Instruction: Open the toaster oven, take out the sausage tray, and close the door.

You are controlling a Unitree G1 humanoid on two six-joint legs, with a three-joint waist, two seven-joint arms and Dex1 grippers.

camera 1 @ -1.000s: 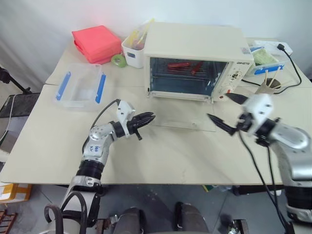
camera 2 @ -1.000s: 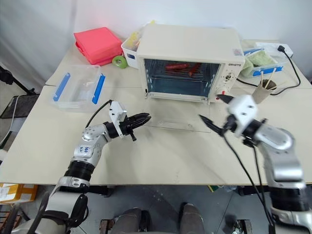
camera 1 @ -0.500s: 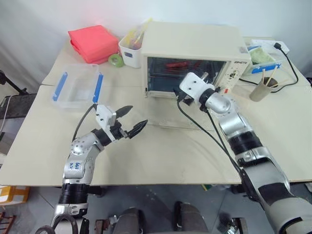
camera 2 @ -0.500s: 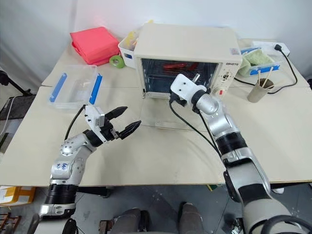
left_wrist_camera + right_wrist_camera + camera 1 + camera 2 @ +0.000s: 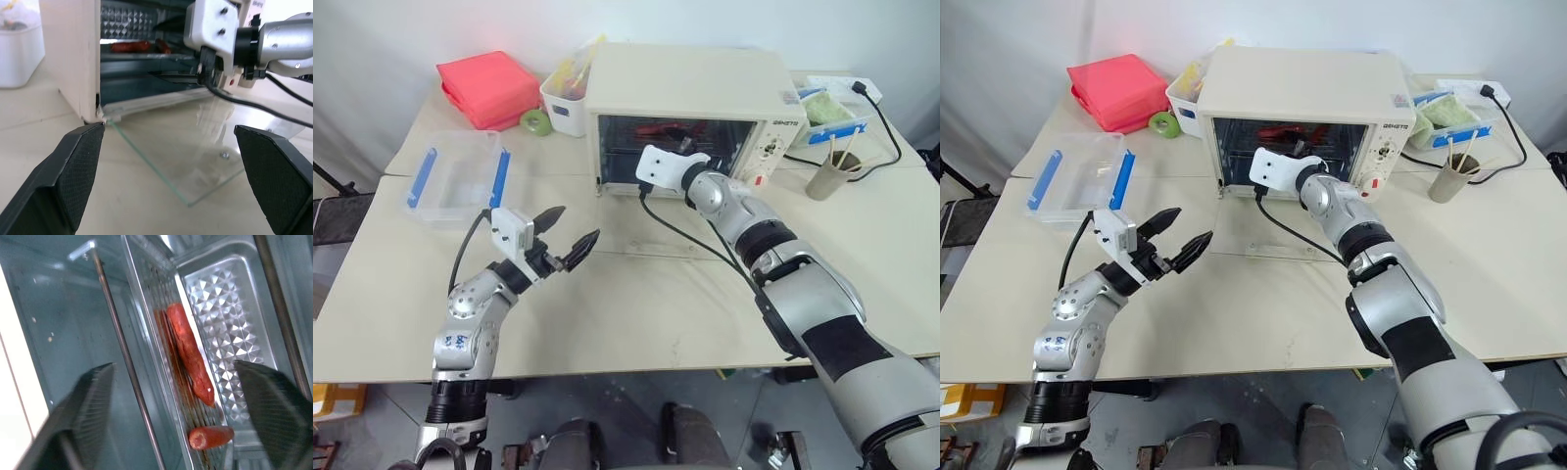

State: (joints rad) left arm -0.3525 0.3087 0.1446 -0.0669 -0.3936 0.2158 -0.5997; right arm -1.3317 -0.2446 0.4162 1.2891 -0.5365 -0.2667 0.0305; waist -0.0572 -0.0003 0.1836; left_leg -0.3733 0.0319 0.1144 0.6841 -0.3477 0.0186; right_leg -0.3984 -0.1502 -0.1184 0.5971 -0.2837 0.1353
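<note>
The cream toaster oven (image 5: 690, 93) stands at the back middle of the table. Its glass door (image 5: 671, 230) lies folded down flat on the tabletop. Inside, the ridged metal sausage tray (image 5: 220, 323) rests on the rack with red-brown sausages (image 5: 188, 350) on it. My right gripper (image 5: 174, 366) reaches into the oven mouth, open, with its fingers (image 5: 88, 416) on either side of the tray's near rim and apart from it. My left gripper (image 5: 563, 242) hovers open and empty over the table, in front and to the left of the door.
A clear plastic box with blue latches (image 5: 455, 176) sits at the left. A red cloth stack (image 5: 489, 88), a green tape roll (image 5: 533, 119) and a white bin (image 5: 570, 98) lie behind it. A paper cup with sticks (image 5: 827, 174) and a black cable (image 5: 886, 108) are at the right.
My right arm swung from the table's right side to the oven and reached into its mouth. My left gripper opened and drew back to the left. The camera view shifted.
</note>
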